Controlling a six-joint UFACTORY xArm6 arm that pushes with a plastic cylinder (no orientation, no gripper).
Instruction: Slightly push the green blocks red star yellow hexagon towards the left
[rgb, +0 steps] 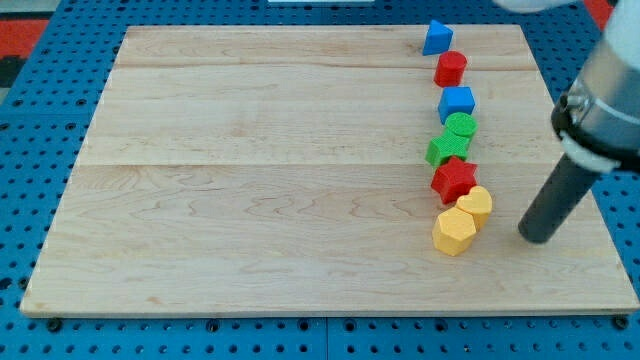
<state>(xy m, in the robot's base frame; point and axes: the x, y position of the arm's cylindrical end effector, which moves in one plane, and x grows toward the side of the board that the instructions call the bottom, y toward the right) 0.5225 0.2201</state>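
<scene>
Several blocks stand in a column at the view's right on the wooden board (250, 180). Two green blocks sit mid-column: a round one (461, 126) and a star-like one (444, 150) touching it below-left. The red star (454, 179) sits just below them. A yellow heart-like block (476, 206) and the yellow hexagon (453, 232) lie under the star, touching each other. My tip (535, 236) rests on the board to the right of the yellow blocks, apart from them by a clear gap.
Higher in the column are a blue triangular block (436, 38), a red round block (451, 68) and a blue block (457, 103). The board's right edge (590, 200) runs close to my tip. Blue pegboard surrounds the board.
</scene>
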